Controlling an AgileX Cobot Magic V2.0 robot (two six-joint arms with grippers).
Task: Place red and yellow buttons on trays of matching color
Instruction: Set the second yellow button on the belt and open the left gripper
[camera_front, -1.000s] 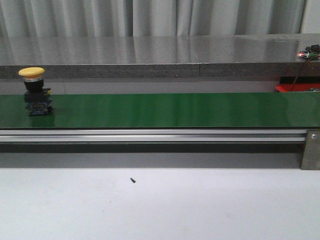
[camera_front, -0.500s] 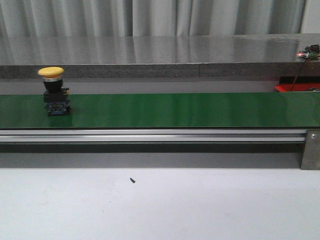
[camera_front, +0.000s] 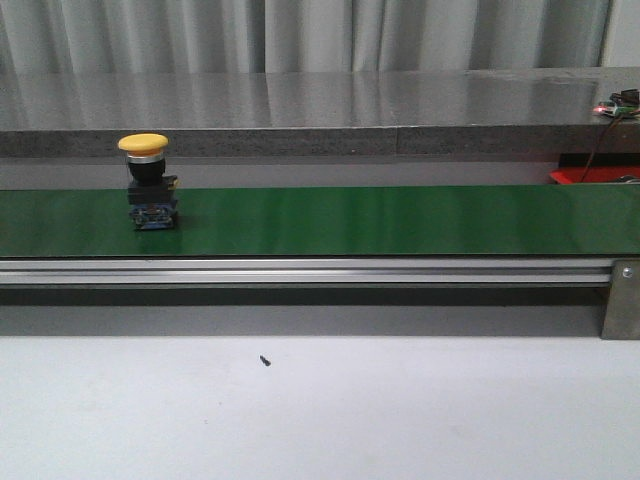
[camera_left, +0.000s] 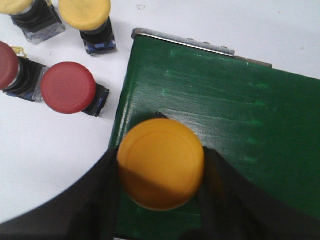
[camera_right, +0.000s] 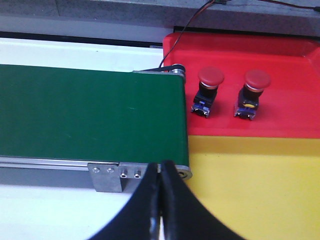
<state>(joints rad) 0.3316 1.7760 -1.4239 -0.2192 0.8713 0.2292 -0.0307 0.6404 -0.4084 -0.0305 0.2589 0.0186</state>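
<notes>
A yellow button (camera_front: 144, 144) with a black and blue base stands upright on the green belt (camera_front: 400, 220), left of centre in the front view. My left gripper (camera_left: 160, 172) is shut on another yellow button (camera_left: 160, 167) over the belt's end (camera_left: 220, 115). A finger (camera_left: 105, 200) presses each side of its cap. My right gripper (camera_right: 160, 172) is shut with nothing in it, above the belt's other end. There, two red buttons (camera_right: 210, 77) (camera_right: 256, 80) stand on the red tray (camera_right: 290, 115), and the yellow tray (camera_right: 250, 190) lies beside it.
Loose red buttons (camera_left: 68, 87) and yellow buttons (camera_left: 85, 12) stand on the white table beside the belt's end. A grey ledge (camera_front: 320, 105) runs behind the belt, and an aluminium rail (camera_front: 300, 270) runs along its front. A corner of the red tray (camera_front: 590, 175) shows at the far right.
The yellow button on the belt has travelled to the right, from the far left edge toward the centre. Nothing else in the front view moved.
</notes>
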